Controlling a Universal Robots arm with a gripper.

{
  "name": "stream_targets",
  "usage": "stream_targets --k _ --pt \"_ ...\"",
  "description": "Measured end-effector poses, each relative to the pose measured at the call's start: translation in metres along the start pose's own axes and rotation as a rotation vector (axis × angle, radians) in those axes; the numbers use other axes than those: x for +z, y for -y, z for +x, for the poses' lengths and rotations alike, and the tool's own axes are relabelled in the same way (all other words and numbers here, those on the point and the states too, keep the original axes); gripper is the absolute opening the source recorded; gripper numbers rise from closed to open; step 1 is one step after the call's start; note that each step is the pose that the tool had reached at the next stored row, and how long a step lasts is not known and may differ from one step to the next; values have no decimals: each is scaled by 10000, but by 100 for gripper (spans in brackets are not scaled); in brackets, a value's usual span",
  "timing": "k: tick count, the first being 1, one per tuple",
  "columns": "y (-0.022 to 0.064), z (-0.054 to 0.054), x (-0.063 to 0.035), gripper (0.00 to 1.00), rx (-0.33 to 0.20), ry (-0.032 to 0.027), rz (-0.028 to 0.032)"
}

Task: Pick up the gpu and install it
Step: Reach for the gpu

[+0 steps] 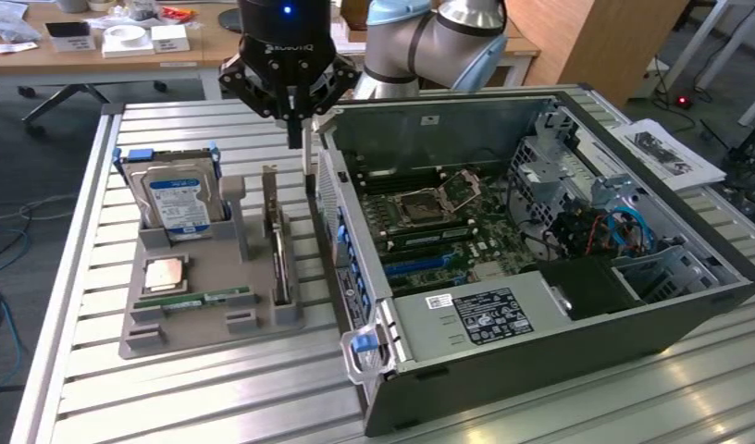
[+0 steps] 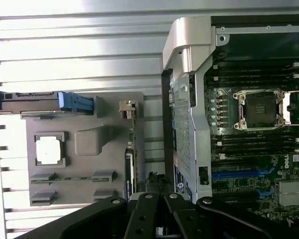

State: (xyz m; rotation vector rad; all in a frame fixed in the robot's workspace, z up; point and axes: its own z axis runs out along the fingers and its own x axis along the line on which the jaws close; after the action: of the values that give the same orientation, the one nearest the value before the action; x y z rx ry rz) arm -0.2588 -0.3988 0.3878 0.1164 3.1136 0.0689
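The robot arm's gripper, its claw pressed together and holding nothing, hangs just outside the open computer case, beside its side wall. The gpu stands on edge in a slot of the gray parts holder, just beside the case and below the claw. A hard drive, a processor chip and a RAM stick sit in the holder, farther from the case.

Grey-and-blue arm bent at the joint, wrist turned straight down. Black gripper hangs vertical, fingers pressed together into one narrow tip. In the wrist view its linkage bars fold inward, closed.
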Motion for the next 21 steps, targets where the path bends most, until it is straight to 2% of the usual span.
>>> stream_targets --k 21 --pt "5 61 2 11 2 -1 0"
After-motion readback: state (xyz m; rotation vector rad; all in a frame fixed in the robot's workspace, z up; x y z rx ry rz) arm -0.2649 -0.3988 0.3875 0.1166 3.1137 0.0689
